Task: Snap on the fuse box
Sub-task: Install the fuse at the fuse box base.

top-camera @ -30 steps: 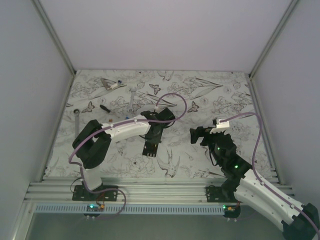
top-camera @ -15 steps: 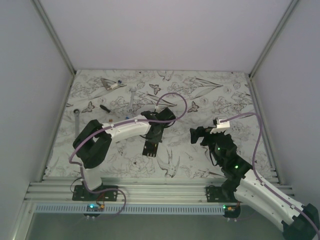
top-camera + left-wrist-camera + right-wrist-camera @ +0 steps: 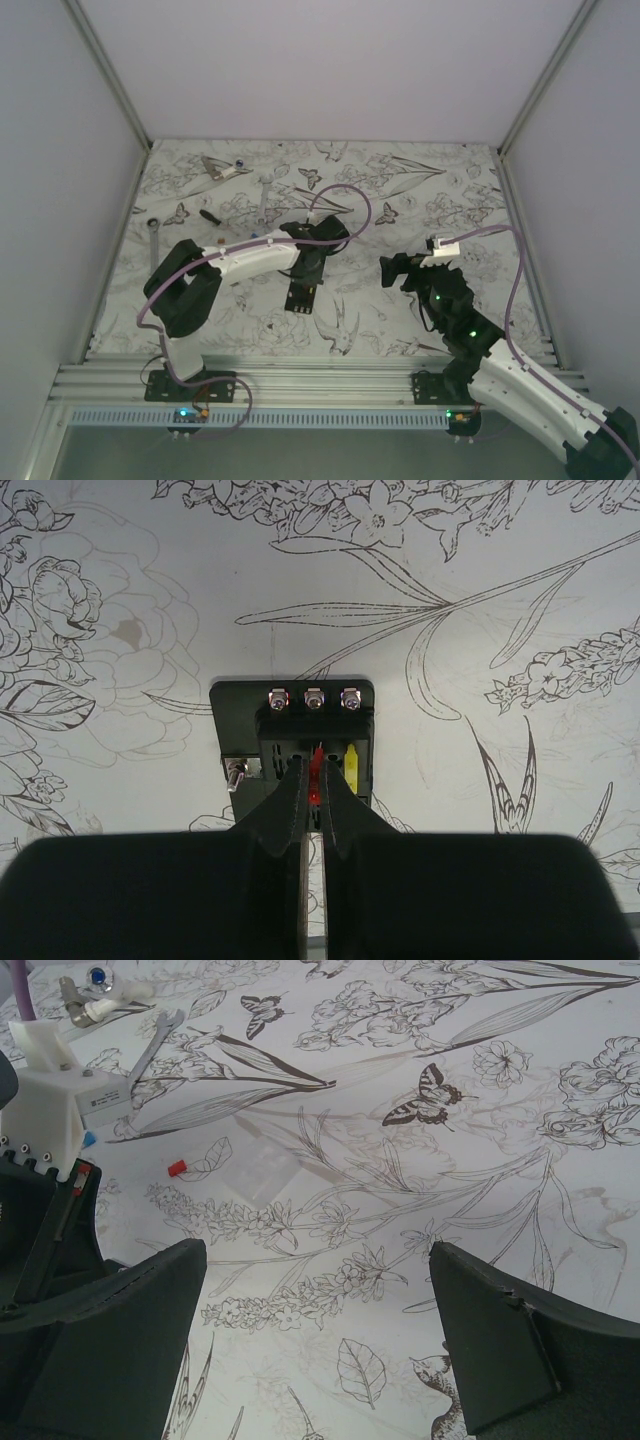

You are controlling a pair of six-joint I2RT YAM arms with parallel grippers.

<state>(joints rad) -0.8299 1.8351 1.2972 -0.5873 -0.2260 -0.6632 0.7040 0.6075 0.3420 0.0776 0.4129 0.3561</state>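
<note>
The fuse box (image 3: pixel 243 712) is a flat black block with three screws along its far edge and a yellow fuse (image 3: pixel 351 765) seated in it. It lies on the flower-printed table, left of centre in the top view (image 3: pixel 301 296). My left gripper (image 3: pixel 315 783) hangs straight above it, shut on a small red fuse (image 3: pixel 316 771) whose tip points into the slot area. From above, the left gripper (image 3: pixel 305 276) covers the box's far end. My right gripper (image 3: pixel 315 1260) stands wide open over bare table with nothing between its fingers, to the right of the box (image 3: pixel 392 270).
A loose red piece (image 3: pixel 177 1168) and a clear square cover (image 3: pixel 262 1168) lie between the arms. Wrenches (image 3: pixel 265 196) (image 3: pixel 153 228), a black-handled tool (image 3: pixel 209 215) and a grey tool (image 3: pixel 221 167) lie at the back left. White walls enclose the table.
</note>
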